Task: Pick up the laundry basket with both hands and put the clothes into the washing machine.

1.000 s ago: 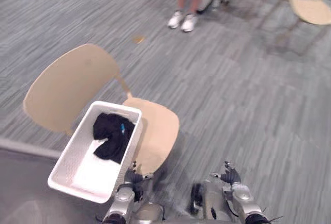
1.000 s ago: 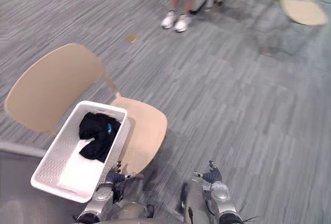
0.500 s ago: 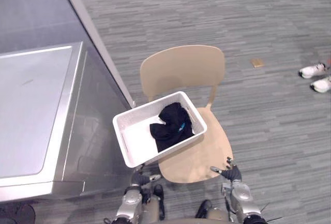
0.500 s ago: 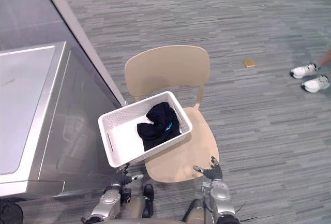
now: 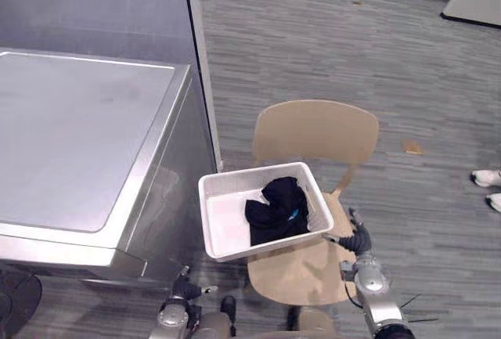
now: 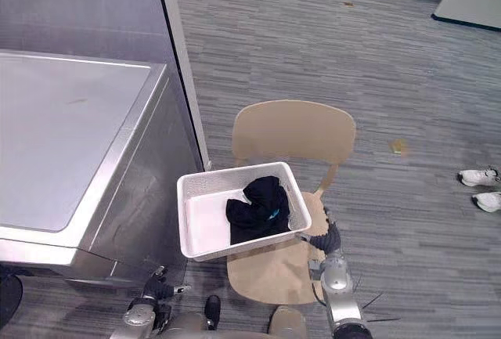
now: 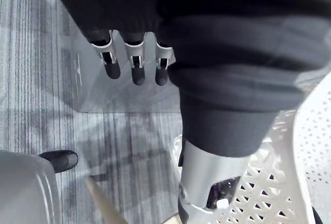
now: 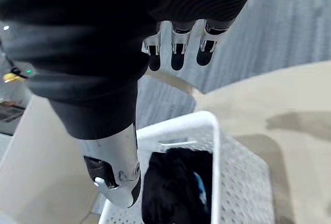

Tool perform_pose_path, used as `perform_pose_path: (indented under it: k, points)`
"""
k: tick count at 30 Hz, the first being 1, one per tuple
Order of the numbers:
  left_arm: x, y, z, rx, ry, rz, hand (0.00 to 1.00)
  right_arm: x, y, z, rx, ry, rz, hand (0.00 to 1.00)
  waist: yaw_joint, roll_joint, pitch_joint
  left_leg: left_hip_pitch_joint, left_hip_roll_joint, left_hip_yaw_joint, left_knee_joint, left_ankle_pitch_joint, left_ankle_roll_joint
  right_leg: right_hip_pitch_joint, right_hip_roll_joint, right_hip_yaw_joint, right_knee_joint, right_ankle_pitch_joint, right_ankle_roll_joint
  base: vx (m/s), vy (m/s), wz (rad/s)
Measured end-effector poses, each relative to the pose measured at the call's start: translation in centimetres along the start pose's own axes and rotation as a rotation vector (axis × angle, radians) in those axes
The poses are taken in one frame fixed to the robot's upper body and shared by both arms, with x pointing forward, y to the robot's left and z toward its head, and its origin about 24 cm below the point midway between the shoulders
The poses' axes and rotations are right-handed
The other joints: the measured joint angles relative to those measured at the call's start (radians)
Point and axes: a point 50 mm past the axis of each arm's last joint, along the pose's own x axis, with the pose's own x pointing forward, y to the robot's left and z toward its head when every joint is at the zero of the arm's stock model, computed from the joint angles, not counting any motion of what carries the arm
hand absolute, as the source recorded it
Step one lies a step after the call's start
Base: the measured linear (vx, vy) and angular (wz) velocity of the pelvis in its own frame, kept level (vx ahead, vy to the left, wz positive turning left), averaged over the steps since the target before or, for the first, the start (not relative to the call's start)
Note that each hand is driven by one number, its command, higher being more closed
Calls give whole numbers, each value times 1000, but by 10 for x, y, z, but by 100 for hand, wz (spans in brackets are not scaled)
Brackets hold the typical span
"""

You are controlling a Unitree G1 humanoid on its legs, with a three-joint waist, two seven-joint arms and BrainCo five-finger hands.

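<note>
Washing machine (image 5: 86, 143) with flat silver top at left, beige chair (image 5: 317, 131) beside it, white laundry basket (image 5: 225, 218) on its seat, black clothes (image 5: 274, 212) inside, right hand (image 5: 357, 239) fingers straight, empty, beside basket's end, left hand (image 5: 185, 286) likewise, lower

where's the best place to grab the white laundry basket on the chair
Take the laundry basket by the rims of its two short ends, left hand from its left, right hand from its right: it lies crosswise on the chair, open rim up.
</note>
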Motion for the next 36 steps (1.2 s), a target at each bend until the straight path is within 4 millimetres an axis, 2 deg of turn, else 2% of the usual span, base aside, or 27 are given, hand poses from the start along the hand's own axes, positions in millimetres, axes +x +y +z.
perform_pose_path:
  k: [1,3,4,6,8,10,12,16,18,20,22,25,29,30,36]
  points:
    - [-1,-7,1,0,-11,-16,0,4,-4,9,-41,-45,3,0,6,32,0,-5,19,0,-20,7,-9,0,22,-3,-34,15,-10,122,-122,9]
    - [-2,-8,-2,4,-4,-20,0,11,-2,22,-89,-100,36,0,3,56,0,-13,40,-1,-49,20,-28,1,45,-17,-72,36,-20,119,-124,-3]
    - [-3,-4,-4,9,2,-12,0,16,1,29,-129,-132,73,0,3,59,0,-13,54,-10,-70,34,-48,9,61,-28,-101,45,-26,121,-131,10]
    - [-1,-2,0,21,-12,-8,0,23,3,35,-169,-154,100,0,4,59,1,-13,66,-23,-79,41,-58,36,75,-60,-134,54,-32,119,-132,36]
    - [0,-1,4,21,-36,-9,0,36,6,47,-222,-183,135,0,6,56,6,-15,69,-46,-89,58,-77,60,79,-94,-162,58,-36,82,-88,48]
    - [1,-3,9,18,-54,-16,0,50,8,61,-261,-215,148,0,12,64,17,-27,69,-66,-104,77,-82,63,81,-123,-179,64,-40,11,-50,39]
    - [4,-2,18,17,-83,-22,0,67,7,80,-311,-243,150,0,43,80,65,-47,71,-91,-109,96,-88,62,85,-152,-191,73,-48,-34,-32,40]
    - [9,1,33,12,-126,-12,0,91,3,109,-364,-259,130,0,60,103,149,-128,66,-142,-111,153,-96,22,86,-226,-192,83,-60,-116,-28,58]
    - [10,5,35,5,-134,-1,0,103,-2,128,-383,-263,108,0,83,110,205,-151,70,-153,-119,177,-102,2,91,-243,-190,91,-67,-142,-23,23]
    - [12,8,40,-10,-143,9,0,112,-11,141,-412,-252,78,0,106,124,231,-179,76,-168,-142,199,-105,-36,94,-251,-177,95,-68,-167,-22,17]
    - [16,11,57,-27,-188,22,0,123,-37,155,-458,-221,7,0,114,167,260,-219,83,-196,-187,226,-90,-97,92,-282,-134,92,-71,-181,-1,36]
    - [21,20,75,-36,-233,50,0,130,-53,175,-491,-217,-48,0,122,176,296,-259,80,-202,-202,242,-92,-159,81,-281,-91,91,-70,-140,24,8]
    - [25,25,101,-85,-295,89,0,135,-77,184,-520,-155,-153,0,146,178,302,-319,72,-203,-202,261,-91,-247,63,-269,-35,83,-72,-82,-1,-5]
    - [25,24,106,-99,-306,90,0,136,-82,188,-516,-151,-173,100,146,182,305,-333,68,-204,-202,266,-89,-269,56,-267,-15,76,-71,-50,-33,2]
    - [24,14,123,-200,-356,82,0,136,-100,203,-533,-185,-245,100,157,183,308,-381,51,-201,-202,275,-94,-374,19,-236,110,17,-74,-19,-67,2]
